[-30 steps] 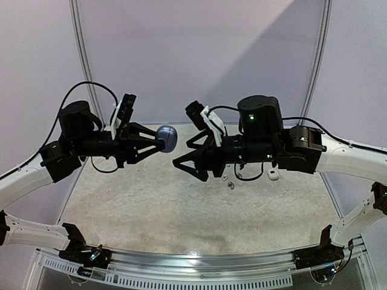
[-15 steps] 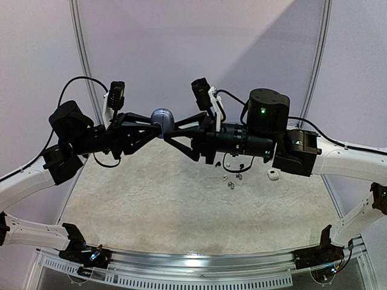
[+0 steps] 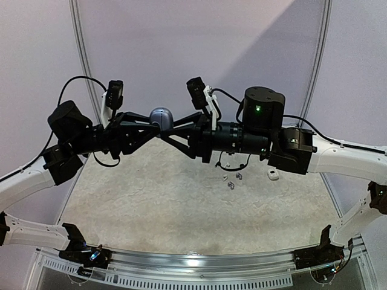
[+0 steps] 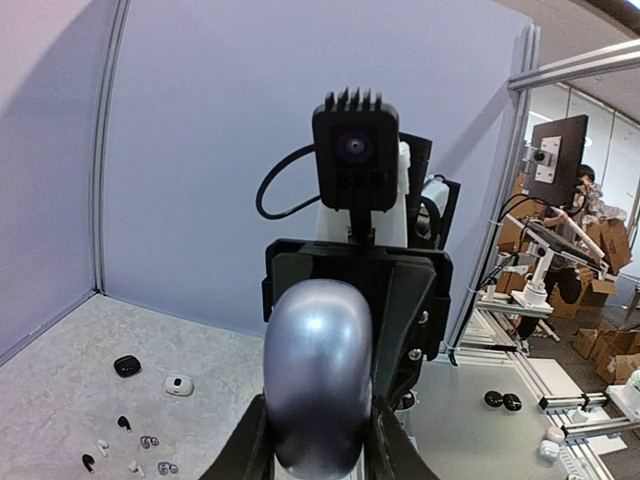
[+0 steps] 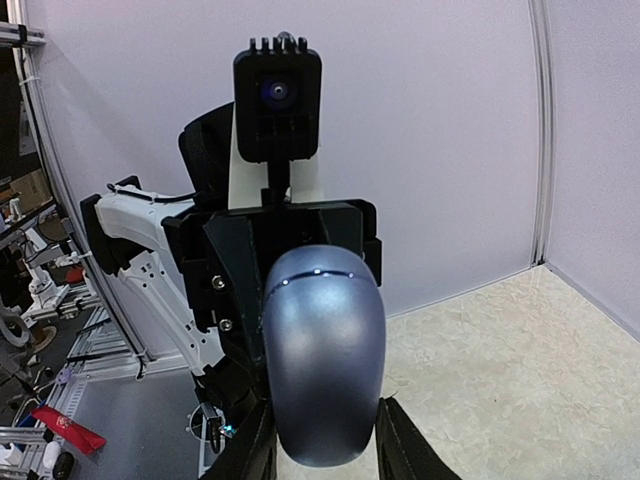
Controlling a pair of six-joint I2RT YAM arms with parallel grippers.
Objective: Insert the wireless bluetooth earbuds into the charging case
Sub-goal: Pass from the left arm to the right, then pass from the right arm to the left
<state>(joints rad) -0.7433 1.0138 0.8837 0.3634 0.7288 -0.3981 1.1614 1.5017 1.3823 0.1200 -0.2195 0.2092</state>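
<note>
The counter (image 3: 151,205) lay well below both hands, which met in mid-air above its far half. The left arm (image 3: 36,175) and right arm (image 3: 338,158) reached inward from either side, so that the hands faced each other almost nose to nose.

The left hand (image 3: 153,124) was clenched on the charging case (image 3: 161,116), a blue-grey pebble held end-on between its fingers (image 4: 250,445). The right hand (image 3: 173,128) was closed round the same case from the other side, its fingers (image 5: 402,445) against either flank. How hard it pressed could not be told.

The step looked like a two-handed opening or re-grip of the case. To do it well, one hand should have done the holding and the other the work: the left kept firm on its end, the right pinching only the other half, clear of the split. A faint line crossed the case near the end farthest from the right hand. Whether that was the lid's seam or a glint could not be told, so the pull ought to have begun gently. Squeezing a smooth, rounded shell too hard risked it popping out from between the fingers.

A black case (image 4: 126,365) and a white case (image 4: 178,384) sat on the counter, well below the left hand. The earbuds (image 4: 148,441) lay loose just beside them, black, white and silvery, all well apart from either hand and none yet in the case.
</note>
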